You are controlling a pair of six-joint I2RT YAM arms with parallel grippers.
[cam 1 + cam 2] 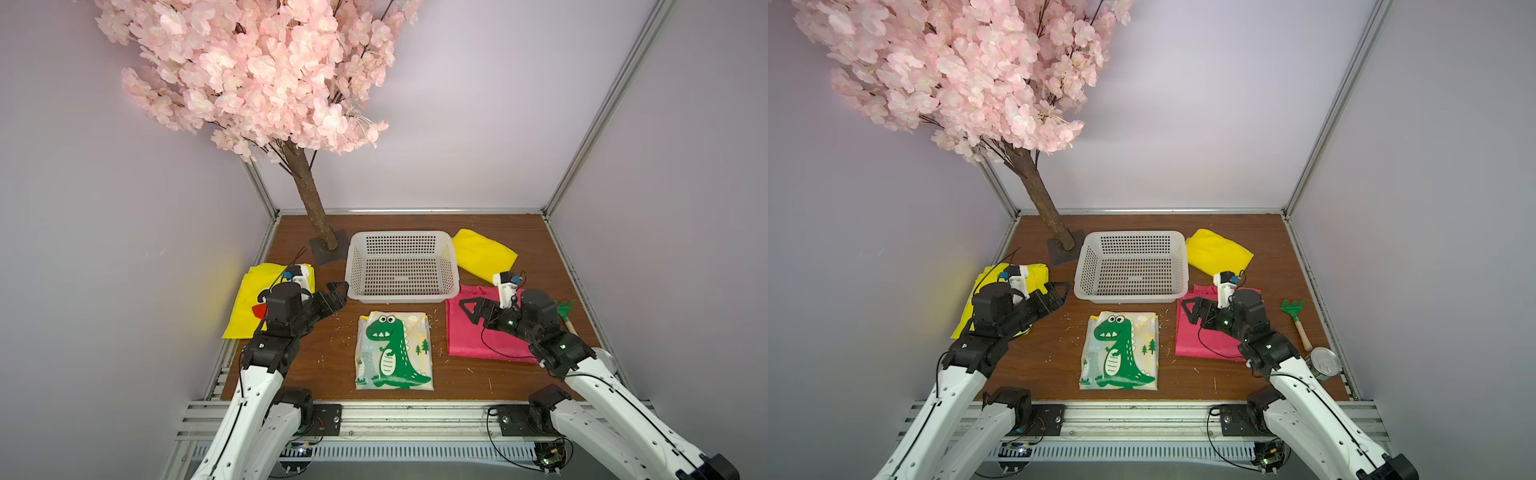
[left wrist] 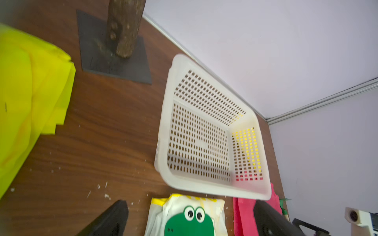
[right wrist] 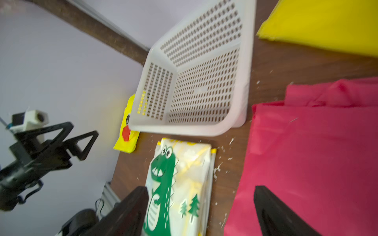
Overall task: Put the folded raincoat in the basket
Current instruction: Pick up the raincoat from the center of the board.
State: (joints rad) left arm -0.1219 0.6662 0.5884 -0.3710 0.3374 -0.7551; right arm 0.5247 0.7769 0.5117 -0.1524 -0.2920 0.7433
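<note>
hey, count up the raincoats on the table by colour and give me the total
Yellow raincoats: 2
Pink raincoat: 1
Dinosaur-print raincoat: 1
Total: 4

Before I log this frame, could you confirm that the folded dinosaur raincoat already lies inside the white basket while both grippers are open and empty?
Not inside: the dinosaur raincoat lies on the table just in front of the basket, which is empty, as both top views show. The left gripper and right gripper are indeed open and empty.
</note>
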